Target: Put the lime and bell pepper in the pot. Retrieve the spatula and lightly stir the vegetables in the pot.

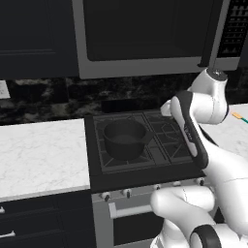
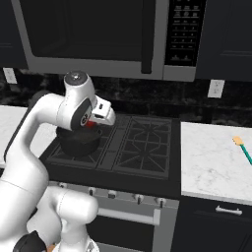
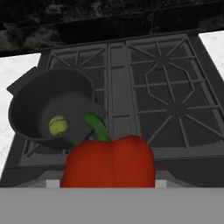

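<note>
The pincer (image 2: 93, 123) hangs over the stove (image 2: 133, 147), just above the near right edge of the pot (image 2: 78, 140), and it is pinching the pepper (image 3: 109, 162). In the hand view the red pepper sits right at the pincer, its green stem pointing away toward the pot; in the right base view a small patch of red shows under the hand.

The pot stands on the left front burner, below and slightly to the left of the pincer as the hand view shows it. The lime (image 3: 58, 125) lies on the pot's floor, apart from the pepper and lower than it.

The spatula (image 2: 243, 149) lies well away to the right of the pincer, on the white worktop (image 2: 211, 162) right of the stove, its tan blade farther from the robot than its teal handle. It also shows at the right edge of the left base view.

Beyond the pincer, past the stove's back edge, runs a dark marbled backsplash (image 2: 147, 101), and above it hangs a microwave (image 2: 98, 34).
</note>
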### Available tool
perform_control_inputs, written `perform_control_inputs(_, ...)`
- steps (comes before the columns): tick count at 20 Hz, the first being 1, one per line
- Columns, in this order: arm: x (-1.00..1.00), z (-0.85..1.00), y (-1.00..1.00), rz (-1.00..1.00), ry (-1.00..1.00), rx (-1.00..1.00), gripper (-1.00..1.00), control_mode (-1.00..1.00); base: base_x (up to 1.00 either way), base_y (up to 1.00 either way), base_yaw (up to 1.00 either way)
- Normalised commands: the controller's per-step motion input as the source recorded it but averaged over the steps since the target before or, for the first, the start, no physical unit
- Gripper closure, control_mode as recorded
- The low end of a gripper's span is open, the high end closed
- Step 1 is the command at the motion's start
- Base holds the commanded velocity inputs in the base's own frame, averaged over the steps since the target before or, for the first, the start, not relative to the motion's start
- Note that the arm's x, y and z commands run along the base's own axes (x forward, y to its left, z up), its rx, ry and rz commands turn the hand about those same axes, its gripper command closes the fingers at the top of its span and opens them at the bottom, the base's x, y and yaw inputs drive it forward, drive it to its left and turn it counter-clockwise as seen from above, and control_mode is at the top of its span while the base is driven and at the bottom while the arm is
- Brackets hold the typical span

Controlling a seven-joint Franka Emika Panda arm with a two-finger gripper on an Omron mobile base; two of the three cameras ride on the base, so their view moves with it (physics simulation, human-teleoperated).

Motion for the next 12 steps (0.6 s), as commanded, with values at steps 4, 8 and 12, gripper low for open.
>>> perform_control_inputs(4, -0.06, 0.01, 0.71, 0.06, -0.10, 0.00, 1.00, -1.00, 0.00, 0.00, 0.00)
perform_control_inputs(8, -0.02, 0.00, 0.72, 0.05, -0.09, 0.00, 1.00, -1.00, 0.00, 0.00, 0.00)
perform_control_inputs(12, 0.11, -0.02, 0.68, 0.00, -0.01, 0.03, 1.00, -1.00, 0.00, 0.00, 0.00)
